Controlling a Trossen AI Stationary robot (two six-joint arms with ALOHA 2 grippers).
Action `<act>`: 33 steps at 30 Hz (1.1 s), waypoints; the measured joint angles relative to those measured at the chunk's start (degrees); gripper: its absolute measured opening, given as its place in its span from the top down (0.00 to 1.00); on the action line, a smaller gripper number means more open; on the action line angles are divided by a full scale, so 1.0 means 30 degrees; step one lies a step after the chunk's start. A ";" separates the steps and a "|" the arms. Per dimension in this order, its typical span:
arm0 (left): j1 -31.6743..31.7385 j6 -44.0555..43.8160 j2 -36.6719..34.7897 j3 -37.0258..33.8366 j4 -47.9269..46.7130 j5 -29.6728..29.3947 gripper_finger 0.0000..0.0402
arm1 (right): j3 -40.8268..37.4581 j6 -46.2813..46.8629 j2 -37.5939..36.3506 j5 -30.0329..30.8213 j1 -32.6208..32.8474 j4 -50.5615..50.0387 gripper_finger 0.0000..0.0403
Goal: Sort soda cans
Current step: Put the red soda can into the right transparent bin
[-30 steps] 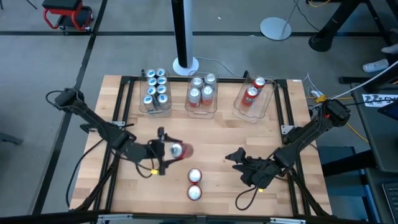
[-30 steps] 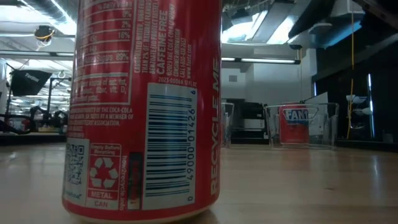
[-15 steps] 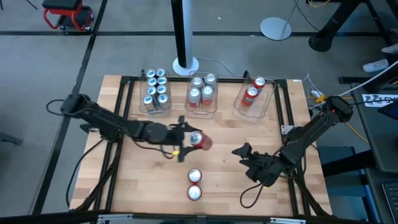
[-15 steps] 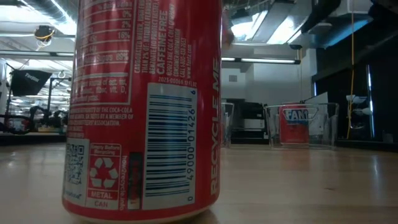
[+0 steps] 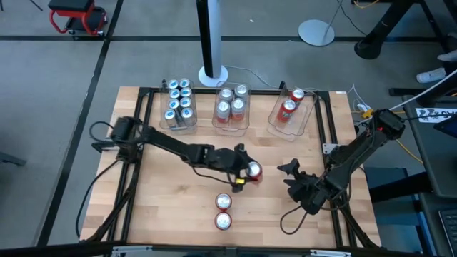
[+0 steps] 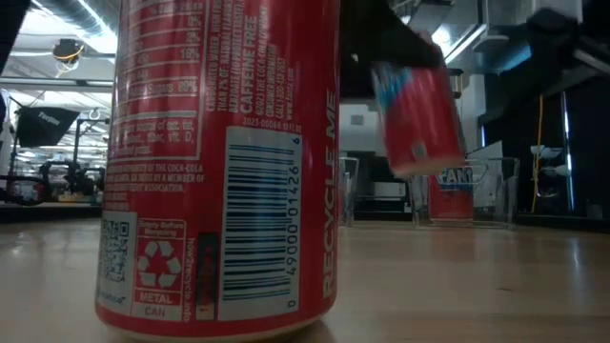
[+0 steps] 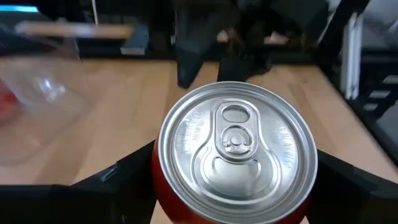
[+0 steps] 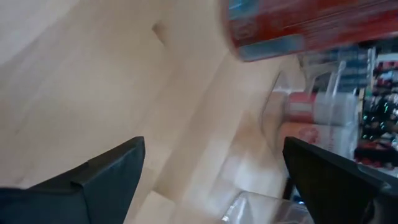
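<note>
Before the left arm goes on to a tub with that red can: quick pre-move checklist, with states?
1. Grip: left gripper shut on the red can, fingers on both sides in the left wrist view. Ok.
2. Can clear of the table: low view shows it in the air. Ok.
3. Right gripper open, empty, apart from the can. Ok.
4. Red-can tub: two cans inside, bare floor left. Ok.
5. Two cans on the table sit nearer the front edge, off the way to the tubs. Ok.
6. Grip firmness: cannot tell.
</note>
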 joint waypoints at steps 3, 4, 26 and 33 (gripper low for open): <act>-0.0003 -0.0148 0.1379 0.0597 0.0200 -0.0020 0.27 | -0.0719 0.0542 0.0000 0.0001 -0.0019 0.0924 0.05; 0.0003 -0.0174 0.1733 0.0698 0.0393 -0.0012 0.27 | -0.0884 0.0569 0.0000 -0.0010 -0.0027 0.1096 0.05; 0.0125 -0.0241 0.3026 0.1427 0.0350 0.0335 0.15 | -0.0940 0.0484 0.0015 -0.0444 -0.0056 0.2343 0.05; -0.0400 0.0407 -0.0328 0.1413 -0.3312 -0.0814 0.14 | 0.2825 -0.2842 -0.0321 -0.0336 -0.0321 0.0127 0.05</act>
